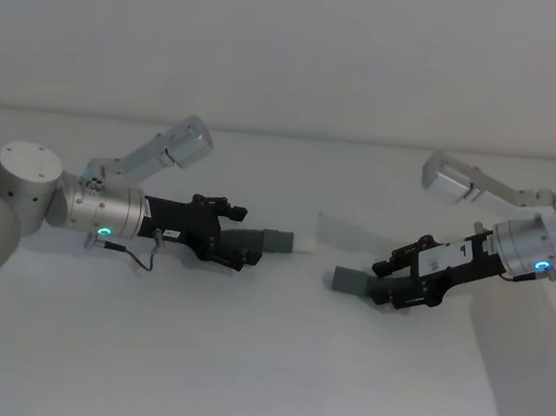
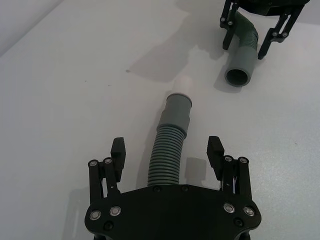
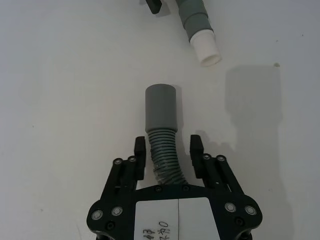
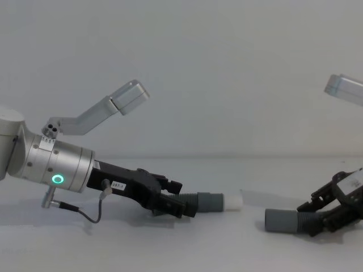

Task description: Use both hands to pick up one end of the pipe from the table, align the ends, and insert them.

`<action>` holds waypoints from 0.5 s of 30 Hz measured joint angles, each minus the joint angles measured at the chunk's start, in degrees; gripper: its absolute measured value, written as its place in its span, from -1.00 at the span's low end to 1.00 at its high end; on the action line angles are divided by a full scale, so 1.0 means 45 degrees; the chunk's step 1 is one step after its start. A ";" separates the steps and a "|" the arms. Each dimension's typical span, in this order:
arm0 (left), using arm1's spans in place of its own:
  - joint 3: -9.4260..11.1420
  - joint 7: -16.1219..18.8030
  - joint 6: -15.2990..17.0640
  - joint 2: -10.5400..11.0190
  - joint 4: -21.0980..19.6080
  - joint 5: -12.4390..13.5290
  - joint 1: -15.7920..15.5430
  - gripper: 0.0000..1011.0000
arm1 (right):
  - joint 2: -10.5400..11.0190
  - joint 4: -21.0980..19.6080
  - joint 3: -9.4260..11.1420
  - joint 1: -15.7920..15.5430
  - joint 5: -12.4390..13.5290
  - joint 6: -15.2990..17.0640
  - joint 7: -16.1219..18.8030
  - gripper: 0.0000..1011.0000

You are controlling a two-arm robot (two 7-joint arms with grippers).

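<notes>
In the head view, the left claw (image 1: 247,236) straddles the ribbed body of the plug hose (image 1: 271,238) at centre-left of the table (image 1: 246,369), with the white tip (image 1: 304,241) pointing toward the right claw (image 1: 383,286). The right claw straddles the socket hose (image 1: 349,281) at centre-right, and the two ends face each other a short way apart. In the left wrist view, the left claw is released: its fingers (image 2: 118,155) stand clear on both sides of the ribs. In the right wrist view, the right claw is also released. Its fingers (image 3: 141,152) are set closer in, one just beside the ribs and the other showing a gap. In the chest view, both hoses sit low at the table surface, and it cannot be told whether the plug end is resting on it. Both pieces are judged light and bendy, so a grip far back would let the end droop. The best hold is on the ribs just behind the smooth cuff, where the ridges resist slipping. Firm pressure is acceptable, but crushing the socket mouth would hinder insertion. Nothing else lies on the table between the ends.
</notes>
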 joint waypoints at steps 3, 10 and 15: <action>0.0000 0.0001 0.0000 0.0000 0.0000 0.0000 0.0000 0.98 | 0.0002 -0.0002 -0.0001 -0.0003 0.0004 0.0003 -0.0003 -0.13; -0.0001 0.0000 0.0000 0.0000 0.0000 0.0000 0.0000 0.88 | 0.0003 -0.0002 -0.0002 -0.0010 0.0010 0.0007 -0.0010 -0.47; 0.0000 0.0000 0.0000 0.0000 0.0000 0.0000 0.0000 0.58 | 0.0003 -0.0002 -0.0002 -0.0012 0.0015 0.0010 -0.0011 -0.48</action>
